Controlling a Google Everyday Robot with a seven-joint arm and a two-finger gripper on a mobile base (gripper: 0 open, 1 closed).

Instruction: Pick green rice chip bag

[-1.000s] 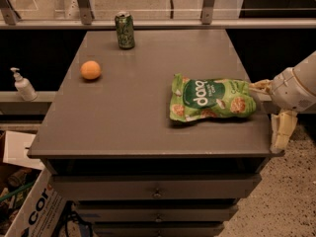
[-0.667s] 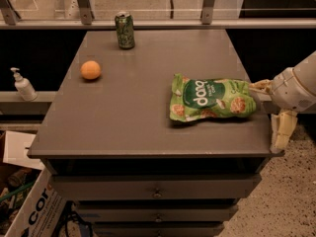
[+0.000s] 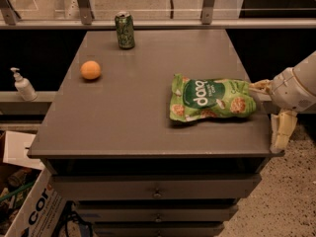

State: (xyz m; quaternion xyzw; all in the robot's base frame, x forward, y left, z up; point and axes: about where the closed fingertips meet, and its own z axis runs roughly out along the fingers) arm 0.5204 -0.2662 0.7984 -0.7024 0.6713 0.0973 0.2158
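Green rice chip bag (image 3: 212,100) reads "dang", cardboard box (image 3: 30,212) "cor"; claw (image 3: 266,113) just beside bag

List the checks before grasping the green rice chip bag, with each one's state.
1. The green rice chip bag lies flat on the table: ok.
2. The hand is at the bag's right end: ok.
3. The hand is open: ok.
4. Bag between the fingers: not ok, one hangs beyond the table edge.
5. The orange and can are far from the bag: ok.
6. Finger touching bag: cannot tell.
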